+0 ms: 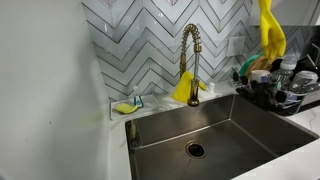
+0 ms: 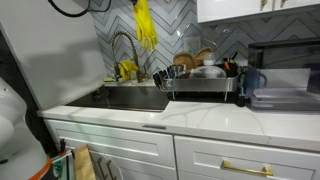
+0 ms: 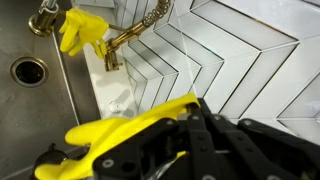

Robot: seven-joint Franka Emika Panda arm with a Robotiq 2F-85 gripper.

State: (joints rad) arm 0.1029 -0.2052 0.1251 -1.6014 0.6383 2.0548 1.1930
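The gripper [image 3: 195, 125] has its fingers clamped shut on a yellow rubber glove [image 3: 130, 128], which fills the lower part of the wrist view and spills out loose from the pinch. In both exterior views this glove [image 1: 268, 30] hangs limp by its upper end, touching nothing. Its upper end is higher than the top of the faucet [image 1: 190, 55] and off to the side where the dish rack [image 1: 275, 88] stands. A second glove [image 1: 185, 90], also yellow, is draped over the faucet low on its neck, just above the sink [image 1: 215, 125]. The drain [image 1: 196, 149] lies below and in front of the faucet. A sponge [image 1: 124, 107] sits on the ledge at the faucet's other side, away from the rack, and the tiled wall [image 1: 150, 35] rises right behind the faucet. Judging by this, the work is at the carrying stage: the glove is lifted well clear and not yet laid on anything. Any move from here calls for a grip that does not slacken, since only the pinch holds the thin rubber. It also calls for enough height that the dangling tips pass over the faucet's coiled spring and the dishes in the rack without snagging. A slow, steady path would suit, because a limp glove swings and folds as the arm travels.
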